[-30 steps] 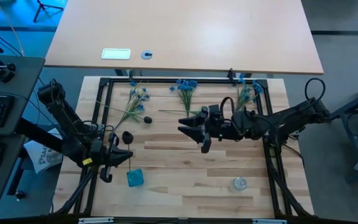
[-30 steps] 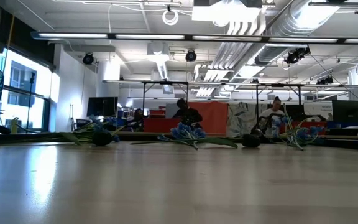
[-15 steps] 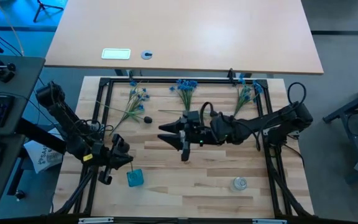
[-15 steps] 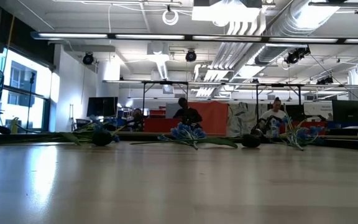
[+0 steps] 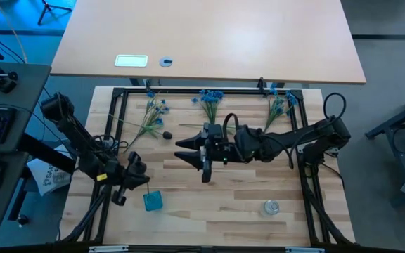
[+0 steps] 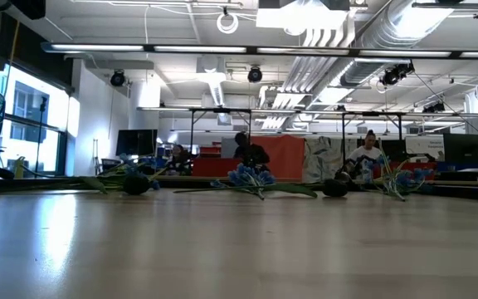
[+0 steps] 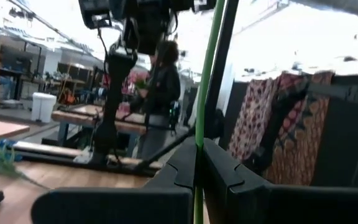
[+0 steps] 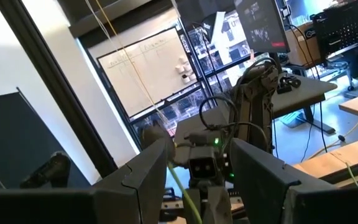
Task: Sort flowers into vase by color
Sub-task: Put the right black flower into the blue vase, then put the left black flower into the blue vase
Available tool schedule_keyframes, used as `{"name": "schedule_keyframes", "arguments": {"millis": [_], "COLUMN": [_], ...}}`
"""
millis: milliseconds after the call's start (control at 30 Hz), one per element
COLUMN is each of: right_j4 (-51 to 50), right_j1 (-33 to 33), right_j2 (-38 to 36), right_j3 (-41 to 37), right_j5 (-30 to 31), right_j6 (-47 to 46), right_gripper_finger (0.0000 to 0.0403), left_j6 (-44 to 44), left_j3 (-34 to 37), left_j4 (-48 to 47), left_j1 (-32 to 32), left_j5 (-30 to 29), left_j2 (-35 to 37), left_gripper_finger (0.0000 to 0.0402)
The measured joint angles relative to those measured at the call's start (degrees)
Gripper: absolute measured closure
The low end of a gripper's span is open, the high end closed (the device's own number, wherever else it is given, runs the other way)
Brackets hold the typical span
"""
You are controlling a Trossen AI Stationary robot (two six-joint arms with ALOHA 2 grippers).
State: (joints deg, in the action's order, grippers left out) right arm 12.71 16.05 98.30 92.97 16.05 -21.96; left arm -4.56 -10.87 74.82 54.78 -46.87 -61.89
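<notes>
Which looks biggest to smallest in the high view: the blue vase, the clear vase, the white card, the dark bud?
1. White card, though it lies on the far table.
2. Blue vase.
3. Clear vase, a little smaller than the blue one.
4. Dark bud.

My high camera looks straight down, taking in the whole wooden table (image 5: 216, 190) and both my arms. My low camera sits right at the tabletop (image 6: 239, 249), facing level across it into the room, the flower sprigs (image 6: 251, 178) lined up far off; those same sprigs (image 5: 209, 102) lie along the table's far edge from above. My left wrist camera peers out close between my left gripper (image 7: 197, 180) fingers, a green stem (image 7: 205, 81) running straight up, the other arm beyond. My right wrist camera looks past my right gripper (image 8: 197, 180) toward my left arm (image 8: 253, 106), sharing that stem (image 8: 182, 190).
</notes>
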Motion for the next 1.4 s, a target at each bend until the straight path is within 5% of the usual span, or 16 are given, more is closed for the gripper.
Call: {"name": "schedule_keyframes", "arguments": {"millis": [667, 900, 1400], "right_j4": [-0.18, -0.21, -0.86], "right_j1": [-0.02, -0.02, -0.86], "right_j2": [0.00, 0.00, 0.00], "right_j3": [0.00, 0.00, 0.00], "right_j5": [0.07, 0.05, -0.22], "right_j6": [0.00, -0.02, -0.04], "right_gripper_finger": [0.0231, 0.0231, 0.0231], "left_j6": [0.53, -1.80, -1.68], "left_j3": [0.00, 0.00, 0.00], "left_j4": [-2.86, -2.90, -0.22], "left_j1": [-0.31, 2.18, 11.92], "left_j5": [-0.20, -1.56, -20.05], "left_j2": [-0.20, -0.20, 5.89], "left_gripper_finger": [0.0395, 0.0327, 0.0187]}}
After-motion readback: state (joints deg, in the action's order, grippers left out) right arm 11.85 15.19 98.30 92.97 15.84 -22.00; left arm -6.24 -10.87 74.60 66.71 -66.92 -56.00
